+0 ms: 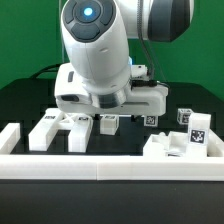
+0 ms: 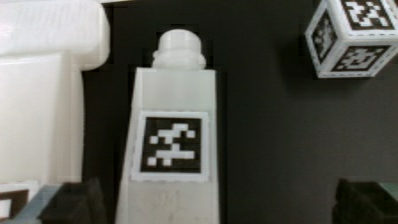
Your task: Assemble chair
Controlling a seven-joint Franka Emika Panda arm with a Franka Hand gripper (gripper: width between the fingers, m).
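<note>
The chair is in loose white tagged parts on the black table. In the wrist view a long white bar (image 2: 175, 120) with a square tag and a rounded peg at its far end lies between my fingertips (image 2: 64, 205), closer to one of them. My gripper (image 2: 214, 206) is open around the bar and is not gripping it. A broad white slab (image 2: 45, 95) lies beside the bar, and a tagged cube (image 2: 356, 40) sits further off. In the exterior view the gripper (image 1: 100, 120) hangs low over the parts at the table's middle, hiding most of the bar.
A plain white border rail (image 1: 110, 166) runs along the front. A blocky white part (image 1: 55, 130) lies at the exterior view's left. A cluster of tagged parts (image 1: 185, 140) sits at its right, with small tagged cubes (image 1: 150, 120) behind.
</note>
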